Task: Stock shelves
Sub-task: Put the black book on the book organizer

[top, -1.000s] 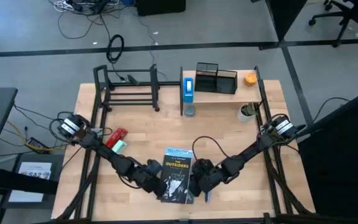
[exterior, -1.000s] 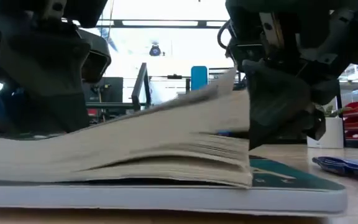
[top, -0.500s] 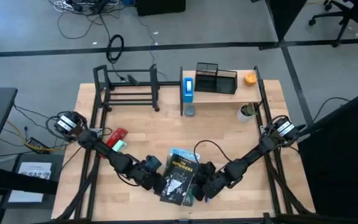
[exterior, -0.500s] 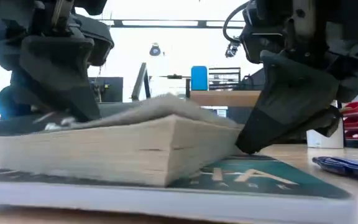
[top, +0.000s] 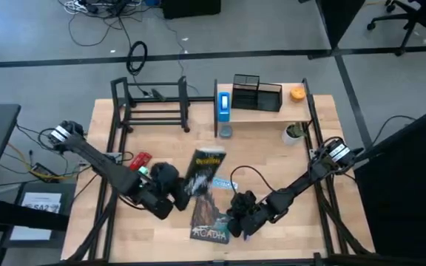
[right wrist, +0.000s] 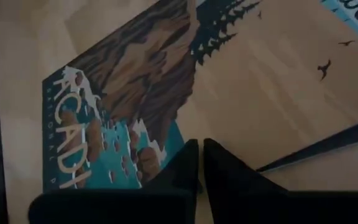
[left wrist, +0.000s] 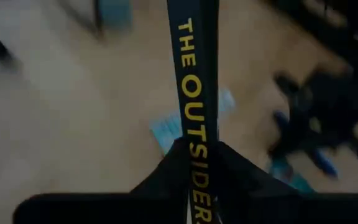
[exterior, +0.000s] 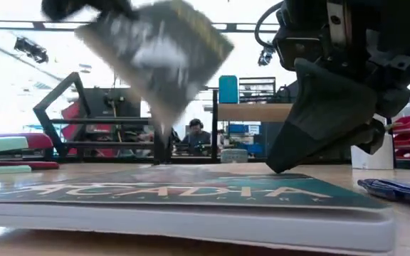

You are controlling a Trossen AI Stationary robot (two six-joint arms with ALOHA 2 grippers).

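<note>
**Book held up over the wooden worktop**

Wooden boards make up the worktop (top: 272,159), with a grey floor all around it. At the far side stand two shelves. One is the open black rack (top: 151,103). Next to it is the wood shelf (top: 272,112), which carries a blue box (top: 224,104), a black mesh organizer (top: 257,91) and a small orange thing (top: 297,93). A little white pot (top: 293,133) sits in front of that shelf.

The left end effector (top: 177,186) is up off the worktop, near the middle. Its fingers are closed on a dark book, "The Outsiders" (top: 203,168), pinching it by the spine. The book hangs in the air, tilted.

A flat Acadia book (top: 211,216) with a teal cover lies on the worktop near the front edge. The right end effector (top: 237,219) rests at this book's right edge, with its tips down on the cover. Its two fingers (right wrist: 194,163) are pressed together with nothing between them. A blue pen (exterior: 397,190) lies just beside this book.

A red item (top: 139,162) and a green one (top: 142,174) lie on the left side of the worktop.
</note>
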